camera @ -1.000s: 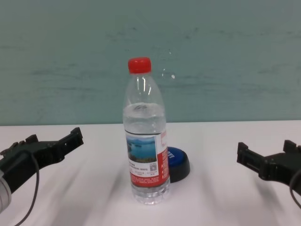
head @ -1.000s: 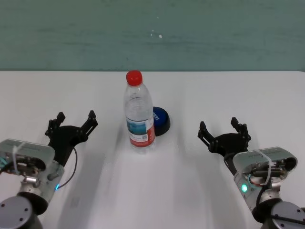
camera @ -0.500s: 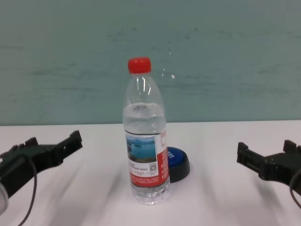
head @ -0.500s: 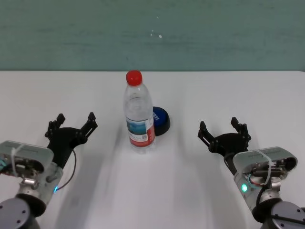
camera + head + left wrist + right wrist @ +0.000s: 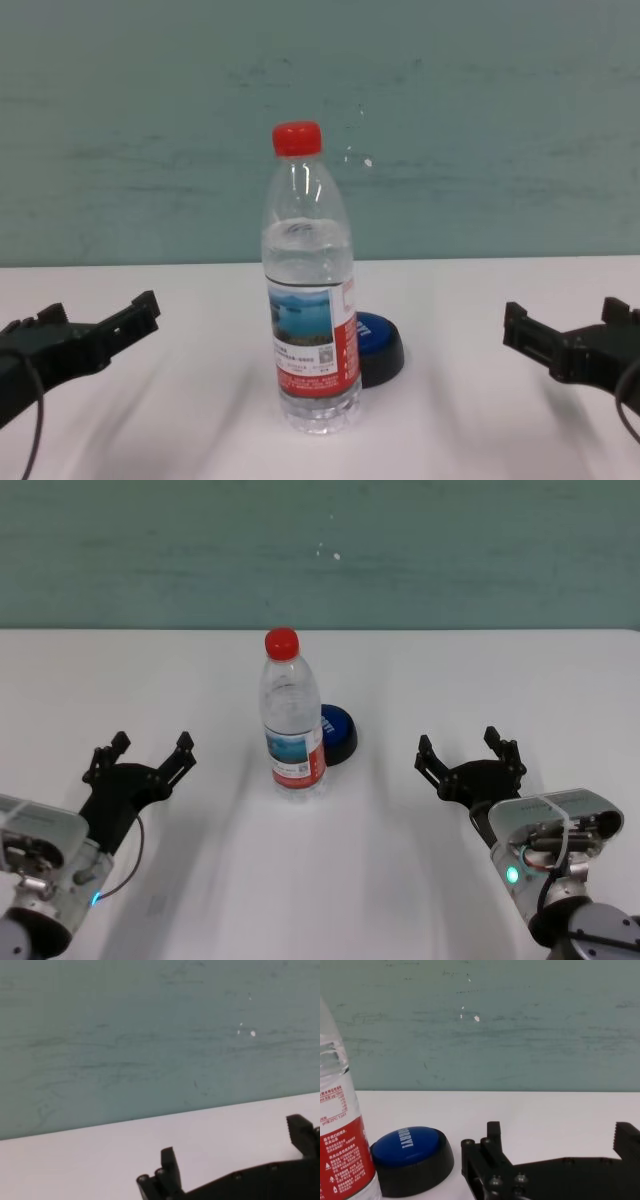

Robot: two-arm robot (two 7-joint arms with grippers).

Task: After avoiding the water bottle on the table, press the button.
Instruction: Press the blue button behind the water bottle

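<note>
A: Where's the bottle [image 5: 291, 720] on my feed?

B: I see it upright at the centre of the head view, on the white desk [image 5: 500, 680]. The blue button [image 5: 337, 732] sits just behind it, toward the right, partly hidden.

A: And the end effectors?

B: My left end effector [image 5: 139, 752] is at lower left, fingers spread wide, holding nothing. My right end effector [image 5: 469, 750] is at lower right, also spread wide and empty, well apart from the button.
</note>
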